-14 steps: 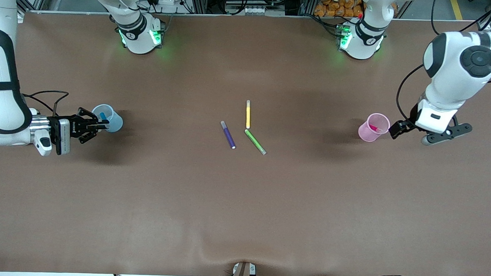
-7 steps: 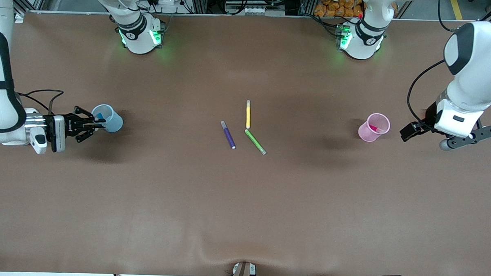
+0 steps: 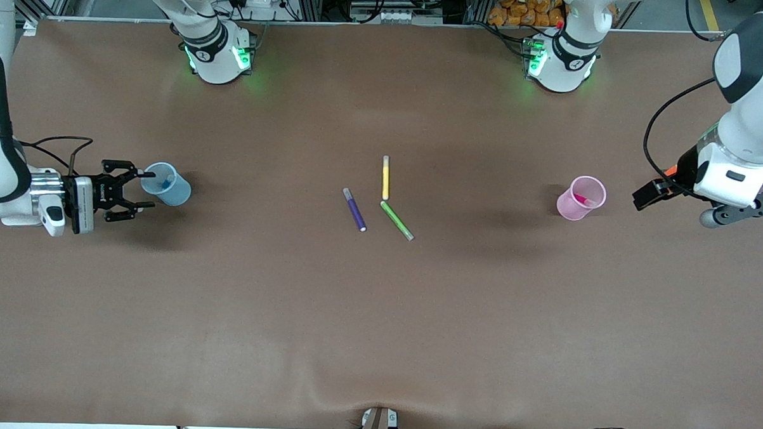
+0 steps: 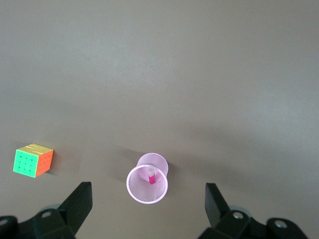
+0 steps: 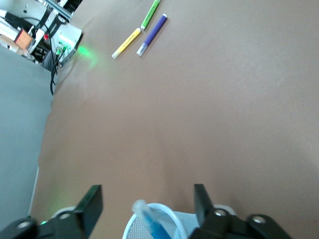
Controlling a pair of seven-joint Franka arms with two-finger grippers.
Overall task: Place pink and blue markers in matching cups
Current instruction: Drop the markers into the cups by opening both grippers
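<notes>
The left wrist view shows a colour cube [image 4: 33,160] on the bench [image 4: 159,59] at the mid-left of its frame, of which the front view shows only an orange sliver behind the left hand. It also looks straight down into the pink cup [image 4: 147,183], low in the frame, where the pink marker [image 4: 151,176] stands inside. In the front view this cup [image 3: 581,198] sits at the right of the frame with only a streak of the marker [image 3: 586,200] visible through its mouth.

The right wrist view shows the blue cup [image 5: 154,221] at its bottom edge between the two spread fingers [image 5: 92,201] of the right hand [image 5: 147,199], with the blue marker [image 5: 151,220] leaning inside. The front view places the blue cup [image 3: 167,183] at mid-left, the marker [image 3: 165,183] in it.

The right hand [image 3: 138,190] is wide open and holds nothing, its fingertips just beside the cup's rim. The left hand [image 3: 649,195] sits at the right edge of the front view, apart from the pink cup; the left wrist view shows its fingers [image 4: 79,199] spread wide and empty.

At frame centre lie the purple [image 3: 355,210], yellow [image 3: 386,177] and green [image 3: 397,221] markers (green's upper end close under yellow's lower end). Broad bare bench separates this cluster from both cups, and the whole lower half of the front view is open.
</notes>
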